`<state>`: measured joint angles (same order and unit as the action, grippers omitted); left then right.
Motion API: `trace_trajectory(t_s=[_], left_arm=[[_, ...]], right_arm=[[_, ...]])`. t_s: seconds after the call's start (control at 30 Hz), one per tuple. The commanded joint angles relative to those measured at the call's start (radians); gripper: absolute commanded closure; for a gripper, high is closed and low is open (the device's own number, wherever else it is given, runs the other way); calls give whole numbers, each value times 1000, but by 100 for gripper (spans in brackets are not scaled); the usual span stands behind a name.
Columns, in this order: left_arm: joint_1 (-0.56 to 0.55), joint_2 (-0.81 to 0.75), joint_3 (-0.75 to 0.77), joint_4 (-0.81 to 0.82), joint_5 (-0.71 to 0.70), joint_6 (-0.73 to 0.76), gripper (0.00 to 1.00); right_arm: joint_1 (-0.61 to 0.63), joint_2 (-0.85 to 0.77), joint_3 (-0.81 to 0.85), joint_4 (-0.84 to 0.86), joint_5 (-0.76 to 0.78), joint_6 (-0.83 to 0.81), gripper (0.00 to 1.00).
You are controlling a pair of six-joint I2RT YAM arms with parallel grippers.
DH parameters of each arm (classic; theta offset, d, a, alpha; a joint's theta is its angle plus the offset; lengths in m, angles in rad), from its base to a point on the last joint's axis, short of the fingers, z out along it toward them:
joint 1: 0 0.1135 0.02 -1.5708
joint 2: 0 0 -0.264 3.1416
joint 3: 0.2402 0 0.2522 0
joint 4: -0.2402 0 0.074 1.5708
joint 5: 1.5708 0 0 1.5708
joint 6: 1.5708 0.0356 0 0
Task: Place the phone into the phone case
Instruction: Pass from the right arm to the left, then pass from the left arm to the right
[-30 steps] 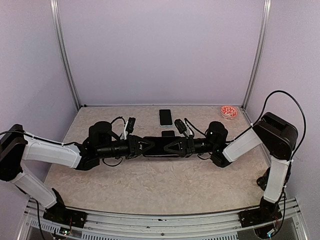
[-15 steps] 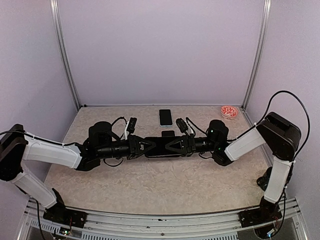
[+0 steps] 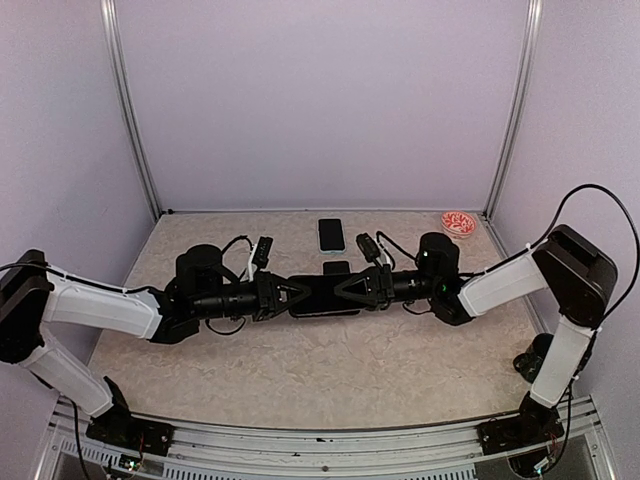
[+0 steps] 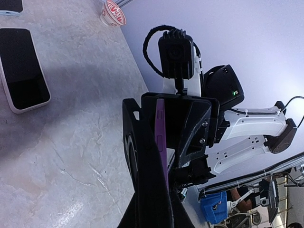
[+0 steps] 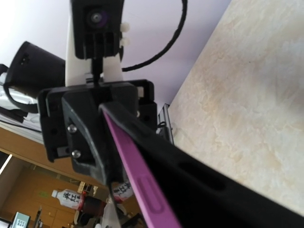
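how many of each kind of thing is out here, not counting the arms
phones lying flat: 2
purple-edged phone held in the air: 1
red and white dish: 1
black object at the table's right edge: 1
total: 5

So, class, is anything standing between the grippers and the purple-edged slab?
Nothing visible does. The purple-edged slab sits directly in the left gripper, with the right gripper at its other end. The white-rimmed phone lies apart on the table.
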<state>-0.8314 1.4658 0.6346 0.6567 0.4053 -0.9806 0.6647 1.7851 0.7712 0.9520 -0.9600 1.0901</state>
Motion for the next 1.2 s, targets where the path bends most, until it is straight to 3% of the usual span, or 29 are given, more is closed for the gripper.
trace_trajectory(t_s=[0.0,0.47,0.7,0.93,1.17], left_arm=[[2,-58,-10,72,6,7,100],[18,-133,-18,48,16,59,100],[18,-159,-13,31,44,104,100],[11,-172,0,33,93,137,100],[1,-172,12,55,132,150,100]], right_arm=[[-17,-47,-2,-110,26,-58,63],[-36,-226,9,-500,42,-333,63],[-98,-323,-1,-600,-23,-415,62],[-128,-329,-2,-592,-130,-437,60],[-128,-302,-42,-397,-243,-346,48]])
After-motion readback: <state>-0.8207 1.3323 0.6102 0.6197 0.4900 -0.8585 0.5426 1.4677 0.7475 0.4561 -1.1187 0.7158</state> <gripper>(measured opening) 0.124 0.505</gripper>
